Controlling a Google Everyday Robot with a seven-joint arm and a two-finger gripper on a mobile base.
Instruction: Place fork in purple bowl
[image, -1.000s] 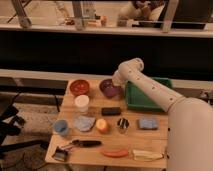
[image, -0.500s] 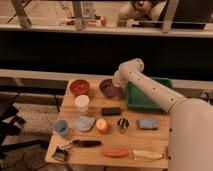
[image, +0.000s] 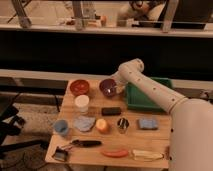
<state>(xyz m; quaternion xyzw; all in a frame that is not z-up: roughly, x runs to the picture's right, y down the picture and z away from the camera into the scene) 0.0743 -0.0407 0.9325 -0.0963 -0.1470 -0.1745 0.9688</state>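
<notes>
The purple bowl (image: 107, 87) sits on the wooden table at the back, right of the red-orange bowl (image: 79, 87). My gripper (image: 116, 87) hangs at the purple bowl's right rim, at the end of the white arm (image: 150, 89), which bends down from its elbow above. A pale glint shows at the bowl's right side under the gripper. I cannot tell whether it is the fork. No fork shows elsewhere on the table.
A green tray (image: 145, 102) lies right of the bowl under the arm. Also on the table are a white cup (image: 81, 103), a black block (image: 111, 111), a light-blue cup (image: 61, 127), a blue cloth (image: 84, 123), an orange fruit (image: 102, 125), a metal cup (image: 123, 124) and a blue sponge (image: 146, 123). A brush (image: 75, 145) and a red chili (image: 116, 153) lie in front.
</notes>
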